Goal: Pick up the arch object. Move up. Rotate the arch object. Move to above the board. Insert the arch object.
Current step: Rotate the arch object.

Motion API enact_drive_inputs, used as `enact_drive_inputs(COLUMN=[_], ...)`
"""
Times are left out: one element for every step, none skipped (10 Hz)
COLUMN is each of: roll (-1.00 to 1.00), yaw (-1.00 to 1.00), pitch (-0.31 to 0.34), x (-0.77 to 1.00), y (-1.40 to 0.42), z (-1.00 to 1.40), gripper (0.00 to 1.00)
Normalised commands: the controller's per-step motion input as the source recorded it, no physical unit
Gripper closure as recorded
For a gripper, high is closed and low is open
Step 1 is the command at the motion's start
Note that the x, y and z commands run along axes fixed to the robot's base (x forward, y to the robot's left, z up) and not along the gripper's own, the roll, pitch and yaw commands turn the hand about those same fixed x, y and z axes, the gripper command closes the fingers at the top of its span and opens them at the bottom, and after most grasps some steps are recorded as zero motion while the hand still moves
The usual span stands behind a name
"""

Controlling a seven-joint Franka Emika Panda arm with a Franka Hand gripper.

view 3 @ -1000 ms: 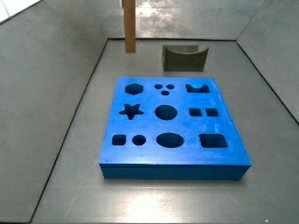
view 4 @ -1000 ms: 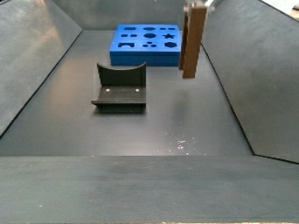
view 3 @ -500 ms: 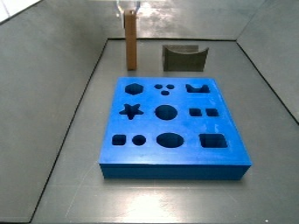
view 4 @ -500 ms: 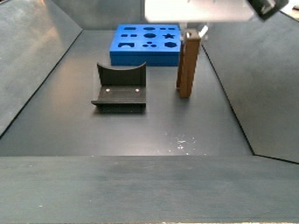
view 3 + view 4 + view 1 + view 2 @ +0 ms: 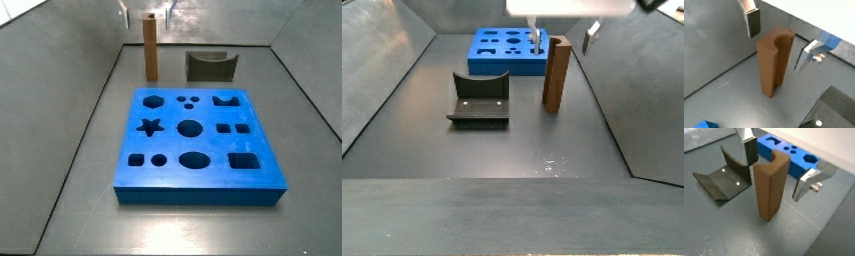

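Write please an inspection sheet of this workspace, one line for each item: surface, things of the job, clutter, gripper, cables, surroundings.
Surface: dark grey floor, a few small pale specks near the front, otherwise bare.
Arch object: orange-brown slab standing upright on the floor, apart from the board.
Board: blue, lying flat, all cut-out holes unfilled.
Clutter: nothing seen.
Fixture: dark bracket on the floor beside the arch object, not touching it.
Gripper: open, above the top of the arch object, one finger on each side, gaps visible in both wrist views.
Cables: nothing seen.
Surroundings: grey walls around the floor.
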Motion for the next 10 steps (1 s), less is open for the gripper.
enact_drive_inputs(roll=[-0.03, -0.03, -0.03, -0.04, -0.01, -0.01, -0.01, -0.01, -0.01, -0.01], yaw=[-0.03, -0.03, -0.03, -0.03, -1.00, -1.00, -1.00, -1.00, -1.00, -1.00], pitch=[0.017, 0.028, 0.048, 0.064, 0.012, 0.012, 0.010, 0.010, 0.010, 0.011], x=[-0.02, -0.02, 0.00, 0.01, 0.00, 0.02, 0.02, 0.02, 0.02, 0.02], y=[0.00, 0.00, 0.00, 0.00, 0.00, 0.00, 0.01, 0.01, 0.01, 0.01], z=[0.89, 0.71, 0.47, 0.29, 0.00, -0.06, -0.04, -0.03, -0.03, -0.03], gripper=[0.00, 0.00, 0.00, 0.00, 0.00, 0.00, 0.00, 0.00, 0.00, 0.00])
